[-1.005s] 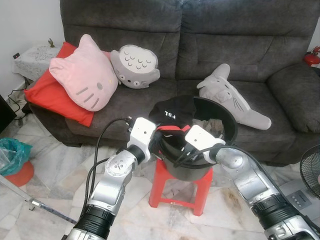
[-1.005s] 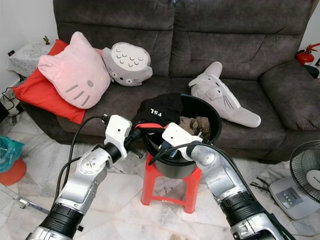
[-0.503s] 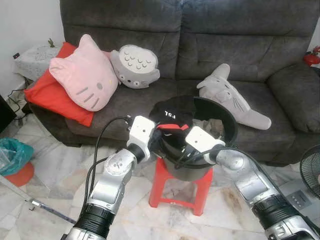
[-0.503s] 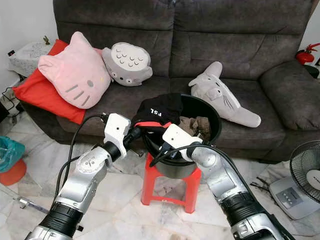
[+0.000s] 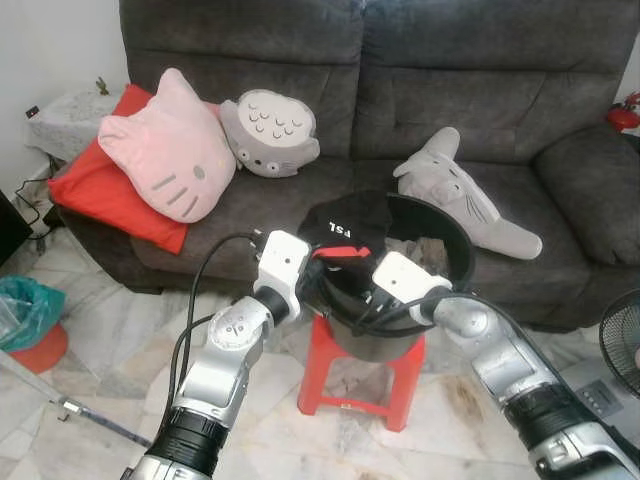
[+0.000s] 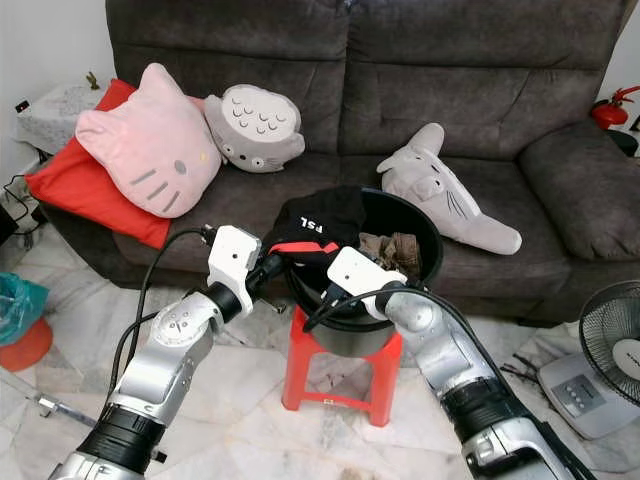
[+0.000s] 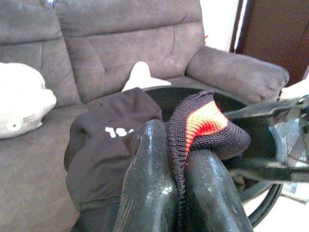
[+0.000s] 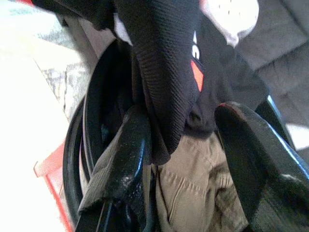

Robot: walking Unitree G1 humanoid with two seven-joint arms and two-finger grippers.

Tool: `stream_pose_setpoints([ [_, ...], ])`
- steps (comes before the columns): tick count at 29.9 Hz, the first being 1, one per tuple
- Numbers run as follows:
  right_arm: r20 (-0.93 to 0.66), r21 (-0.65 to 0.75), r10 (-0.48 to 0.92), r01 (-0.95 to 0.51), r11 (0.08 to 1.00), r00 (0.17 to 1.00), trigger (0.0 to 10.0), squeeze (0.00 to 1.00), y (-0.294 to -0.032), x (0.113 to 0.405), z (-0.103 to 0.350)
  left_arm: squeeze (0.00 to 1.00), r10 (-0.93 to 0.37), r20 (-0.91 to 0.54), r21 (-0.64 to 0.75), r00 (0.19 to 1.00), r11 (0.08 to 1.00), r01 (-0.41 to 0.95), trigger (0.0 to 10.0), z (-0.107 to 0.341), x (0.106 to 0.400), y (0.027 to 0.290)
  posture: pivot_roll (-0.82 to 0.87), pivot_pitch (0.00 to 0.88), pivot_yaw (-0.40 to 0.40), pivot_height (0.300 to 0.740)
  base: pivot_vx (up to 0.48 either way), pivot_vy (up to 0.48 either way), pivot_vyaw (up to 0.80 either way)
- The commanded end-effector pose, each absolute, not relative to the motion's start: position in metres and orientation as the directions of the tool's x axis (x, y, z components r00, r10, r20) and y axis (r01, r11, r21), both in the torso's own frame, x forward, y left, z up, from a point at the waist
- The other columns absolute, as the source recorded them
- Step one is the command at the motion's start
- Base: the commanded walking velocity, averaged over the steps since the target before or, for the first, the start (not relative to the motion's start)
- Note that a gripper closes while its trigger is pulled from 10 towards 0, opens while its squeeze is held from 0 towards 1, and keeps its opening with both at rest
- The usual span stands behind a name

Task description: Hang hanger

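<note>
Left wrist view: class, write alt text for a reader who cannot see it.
The left hand pinches the ribbed black-and-orange hem of a dark garment over a black basket. Behind them is a grey sofa with a pale plush toy.

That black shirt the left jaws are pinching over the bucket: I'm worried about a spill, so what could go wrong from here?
The black bucket sits on a small red stool; tugging the black shirt sideways might tip both. The left gripper pinches only the shirt's ribbed edge, which could slip free. The right gripper hangs open around the fabric and may snag the tan clothes beneath.
</note>
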State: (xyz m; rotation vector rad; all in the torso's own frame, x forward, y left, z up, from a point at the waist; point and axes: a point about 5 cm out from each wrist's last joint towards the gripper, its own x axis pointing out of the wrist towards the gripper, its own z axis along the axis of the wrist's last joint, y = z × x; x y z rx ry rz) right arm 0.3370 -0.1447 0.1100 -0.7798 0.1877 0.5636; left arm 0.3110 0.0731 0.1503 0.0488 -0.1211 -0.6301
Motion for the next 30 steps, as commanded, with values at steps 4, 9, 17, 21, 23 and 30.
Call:
stream_pose_setpoints([
  [4,-0.356,-0.624,0.424,-0.549,0.555,0.833,10.0,0.0,-0.143,0.343,0.113,0.0,-0.608,0.109,0.059,0.786,0.794,0.606,10.0,0.154,0.308,0.074,-0.05,0.0,-0.005,0.74,0.0,0.0,0.0],
  [9,-0.36,-0.627,0.452,-0.57,0.531,0.816,10.0,0.0,-0.139,0.345,0.111,0.0,-0.613,0.105,0.058,0.783,0.79,0.611,10.0,0.155,0.309,0.074,-0.05,0.0,-0.006,0.74,0.0,0.0,0.0],
  [17,-0.348,-0.619,0.495,-0.592,0.516,0.796,10.0,0.0,-0.133,0.344,0.109,0.0,-0.627,0.1,0.053,0.772,0.779,0.625,10.0,0.155,0.308,0.073,-0.05,0.0,-0.002,0.74,0.0,0.0,0.0],
  [21,-0.346,-0.61,0.513,-0.604,0.513,0.786,0.0,0.0,-0.132,0.343,0.107,0.0,-0.632,0.099,0.05,0.768,0.774,0.631,10.0,0.155,0.307,0.072,-0.05,0.0,-0.002,0.74,0.0,0.0,0.0],
  [23,-0.343,-0.611,0.515,-0.603,0.513,0.786,0.0,0.0,-0.132,0.343,0.108,0.0,-0.634,0.098,0.048,0.767,0.773,0.632,10.0,0.155,0.307,0.072,-0.05,0.0,-0.003,0.74,0.0,0.0,0.0],
  [30,-0.339,-0.616,0.508,-0.595,0.516,0.792,0.0,0.0,-0.135,0.345,0.108,0.0,-0.635,0.093,0.045,0.766,0.772,0.634,10.0,0.155,0.306,0.073,-0.05,0.0,-0.002,0.74,0.0,0.0,0.0],
])
